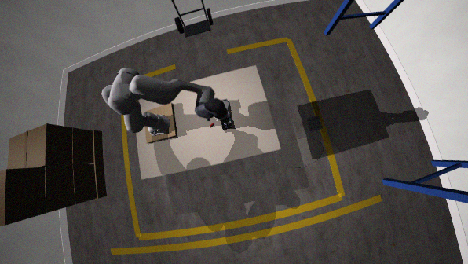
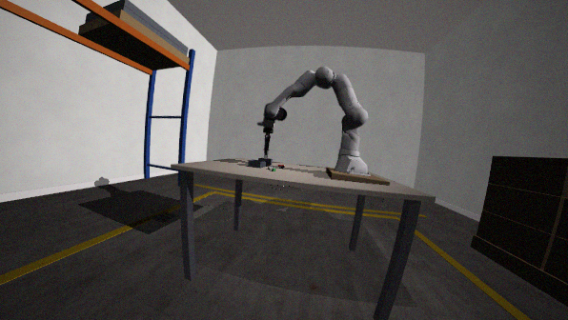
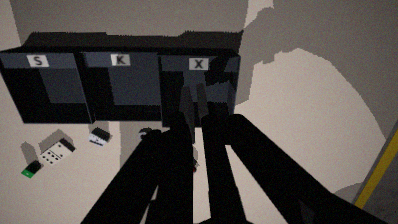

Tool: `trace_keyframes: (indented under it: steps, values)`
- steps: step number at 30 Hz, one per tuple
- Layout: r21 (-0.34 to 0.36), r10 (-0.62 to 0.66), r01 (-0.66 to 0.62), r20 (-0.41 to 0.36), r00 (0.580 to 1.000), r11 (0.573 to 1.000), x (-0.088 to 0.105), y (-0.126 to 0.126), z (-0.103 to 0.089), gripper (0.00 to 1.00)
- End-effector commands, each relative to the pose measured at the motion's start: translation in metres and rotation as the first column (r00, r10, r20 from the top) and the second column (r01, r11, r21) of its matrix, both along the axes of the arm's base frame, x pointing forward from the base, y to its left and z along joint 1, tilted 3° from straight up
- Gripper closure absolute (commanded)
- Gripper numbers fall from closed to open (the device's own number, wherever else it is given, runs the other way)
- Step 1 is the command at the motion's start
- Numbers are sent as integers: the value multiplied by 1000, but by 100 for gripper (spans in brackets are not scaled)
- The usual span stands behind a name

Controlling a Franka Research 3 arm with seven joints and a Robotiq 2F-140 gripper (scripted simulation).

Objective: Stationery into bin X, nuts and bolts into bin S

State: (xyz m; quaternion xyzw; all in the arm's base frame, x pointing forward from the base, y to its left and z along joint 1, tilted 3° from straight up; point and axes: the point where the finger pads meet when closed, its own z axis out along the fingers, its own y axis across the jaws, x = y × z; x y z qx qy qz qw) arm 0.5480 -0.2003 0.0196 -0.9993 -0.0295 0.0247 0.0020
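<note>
1. Warehouse or industrial workcell.
2. Blue-and-orange pallet racking (image 2: 164, 95) against the wall.
3. Yellow floor tape (image 1: 314, 102) boxing in the table (image 2: 295, 181).
4. Hand truck (image 1: 193, 20), stacked cardboard boxes (image 1: 51, 169).

The worktop (image 3: 310, 125) is pale beige, crossed by grey shadows. Three bins stand dark navy, nearly black, each with a white label in black letters: S (image 3: 38, 61), K (image 3: 120, 60), X (image 3: 199, 63). The tool (image 3: 197, 107) is black; the arm (image 2: 334, 90) is light grey. A domino (image 3: 56, 151) is white with black dots. A small block (image 3: 33, 169) is black and green. A small red piece (image 1: 211, 125) lies nearby. The floor tape (image 1: 314, 106) is yellow.
</note>
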Motion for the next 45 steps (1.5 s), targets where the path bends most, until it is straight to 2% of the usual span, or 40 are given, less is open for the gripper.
trace_keyframes:
  steps: [1,6,29,32,45]
  values:
    - [-1,-5,5,-5,1000,1000,-1,0,11,95]
    - [-1,-5,5,-5,1000,1000,0,-1,31,95]
    - [-1,-5,5,-5,1000,1000,0,-1,31,95]
    - [-1,-5,5,-5,1000,1000,1,4,31,95]
    - [-1,-5,5,-5,1000,1000,15,68,30,95]
